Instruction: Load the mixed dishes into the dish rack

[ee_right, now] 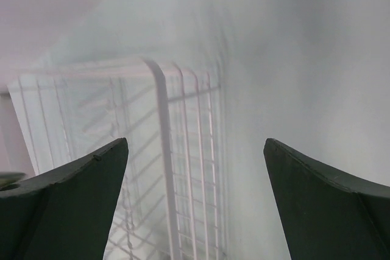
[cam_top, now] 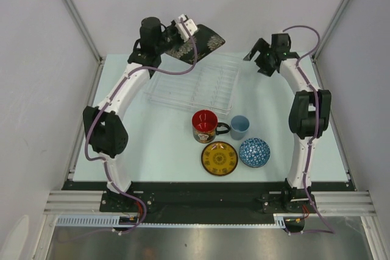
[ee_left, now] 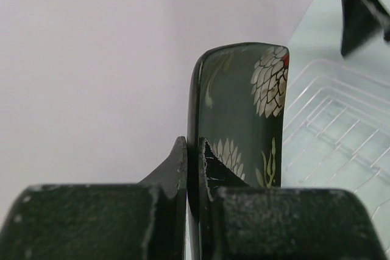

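The left gripper [cam_top: 184, 33] was up at the far end of the table [cam_top: 152, 138], and its fingers were clamped tight on the black square floral plate [cam_top: 207, 42]. In the left wrist view, the left gripper [ee_left: 194, 168] had one finger on each face of the plate [ee_left: 244, 114], pinching the near edge. The plate stood on edge there, and white blossoms and a speck of red showed on its glossy surface. From above, the plate was raised and tilted over the far left end of the clear dish rack [cam_top: 159, 92], clear of the ribs. The rack's ribbed slots [ee_left: 329, 68] showed just past the plate on the right.

Over on the other side, the right gripper [cam_top: 259, 53] hung near the rack's far right corner. Its fingers were spread wide and held nothing. The right wrist view showed the right gripper [ee_right: 195, 144] open above the rack [ee_right: 158, 101], with the ribs running between the two dark fingertips.

The other four dishes sat on the table, near the rack's front edge. The red mug with black handle [cam_top: 205, 125] stood upright just beside the small light-blue cup [cam_top: 239, 126]. In front of them lay the yellow patterned round saucer [cam_top: 219, 158], and the blue-white patterned bowl [cam_top: 254, 151] sat close on its right.
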You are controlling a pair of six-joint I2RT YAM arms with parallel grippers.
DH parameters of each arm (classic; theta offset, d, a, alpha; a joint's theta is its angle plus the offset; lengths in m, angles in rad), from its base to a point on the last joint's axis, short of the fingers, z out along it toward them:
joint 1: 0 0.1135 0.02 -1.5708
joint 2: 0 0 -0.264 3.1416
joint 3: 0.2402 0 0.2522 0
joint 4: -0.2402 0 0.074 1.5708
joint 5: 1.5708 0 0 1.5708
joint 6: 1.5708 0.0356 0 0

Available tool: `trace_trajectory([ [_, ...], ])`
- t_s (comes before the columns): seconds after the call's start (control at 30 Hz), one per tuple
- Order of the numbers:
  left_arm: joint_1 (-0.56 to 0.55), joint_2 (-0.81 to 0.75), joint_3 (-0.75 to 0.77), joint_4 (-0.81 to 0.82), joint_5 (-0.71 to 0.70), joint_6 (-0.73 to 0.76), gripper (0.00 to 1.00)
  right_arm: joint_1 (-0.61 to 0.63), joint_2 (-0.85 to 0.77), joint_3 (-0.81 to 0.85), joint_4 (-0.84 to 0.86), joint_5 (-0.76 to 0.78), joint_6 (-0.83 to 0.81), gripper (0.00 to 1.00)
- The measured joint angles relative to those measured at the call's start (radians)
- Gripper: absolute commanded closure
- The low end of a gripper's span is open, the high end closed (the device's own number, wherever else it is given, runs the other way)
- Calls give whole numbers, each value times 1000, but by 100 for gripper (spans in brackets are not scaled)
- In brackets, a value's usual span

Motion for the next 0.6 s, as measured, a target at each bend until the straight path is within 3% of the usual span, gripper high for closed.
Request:
trace_trajectory([
  [0.3,-3,0,-141,61,2,130,100,-25,119,364,-127,135,-12,1],
  [0.6,-39,-1,-201,142,26,249,100,-24,280,398,-330,211,-53,0],
])
